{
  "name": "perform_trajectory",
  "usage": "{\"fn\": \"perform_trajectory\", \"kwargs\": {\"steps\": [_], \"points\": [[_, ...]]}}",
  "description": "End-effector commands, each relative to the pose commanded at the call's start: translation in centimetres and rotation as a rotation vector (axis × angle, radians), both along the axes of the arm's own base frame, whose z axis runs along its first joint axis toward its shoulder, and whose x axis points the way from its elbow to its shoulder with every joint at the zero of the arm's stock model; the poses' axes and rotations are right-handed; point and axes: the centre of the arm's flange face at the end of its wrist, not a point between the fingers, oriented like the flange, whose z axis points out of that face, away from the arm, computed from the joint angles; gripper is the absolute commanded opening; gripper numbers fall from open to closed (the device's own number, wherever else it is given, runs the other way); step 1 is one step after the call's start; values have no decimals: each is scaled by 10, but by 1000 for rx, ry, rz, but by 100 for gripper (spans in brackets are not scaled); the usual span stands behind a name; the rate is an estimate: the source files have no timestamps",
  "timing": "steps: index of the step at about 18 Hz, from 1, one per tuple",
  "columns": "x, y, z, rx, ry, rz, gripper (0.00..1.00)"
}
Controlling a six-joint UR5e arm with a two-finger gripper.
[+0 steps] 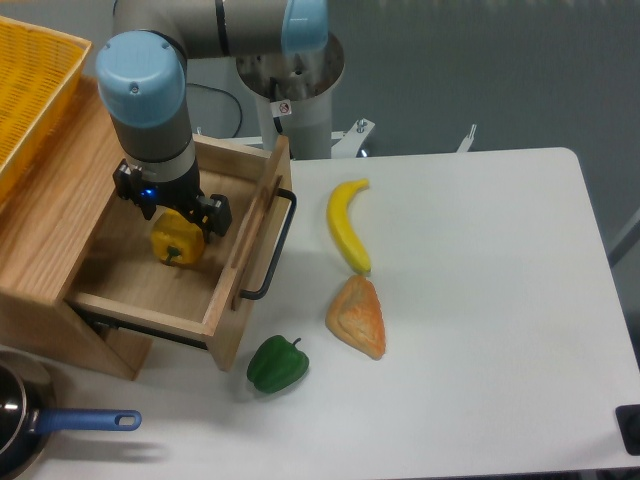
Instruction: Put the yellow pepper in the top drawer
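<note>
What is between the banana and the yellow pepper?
In the camera view, the open top drawer's front panel with its black handle stands between the banana and the yellow pepper, which sits inside the drawer.

The gripper (180, 222) fingers are in view by the yellow pepper (178, 244), and the jaws stand wide open, but whether the pepper rests on the floor of the top drawer (130, 290) cannot be told. The yellow basket (30, 85) and the pot (15, 425) are cut off by the left edge. A dark thing (630, 428) at the right edge is cropped beyond naming.
</note>
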Motion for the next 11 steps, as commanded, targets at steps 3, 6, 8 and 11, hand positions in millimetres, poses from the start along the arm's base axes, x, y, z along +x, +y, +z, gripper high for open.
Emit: {"fn": "perform_trajectory", "kwargs": {"steps": [3, 6, 8, 11], "points": [[1, 0, 9, 17, 8, -2, 94], [6, -7, 32, 62, 34, -5, 94], [8, -13, 48, 98, 54, -3, 94], [14, -24, 73, 152, 87, -8, 94]]}}
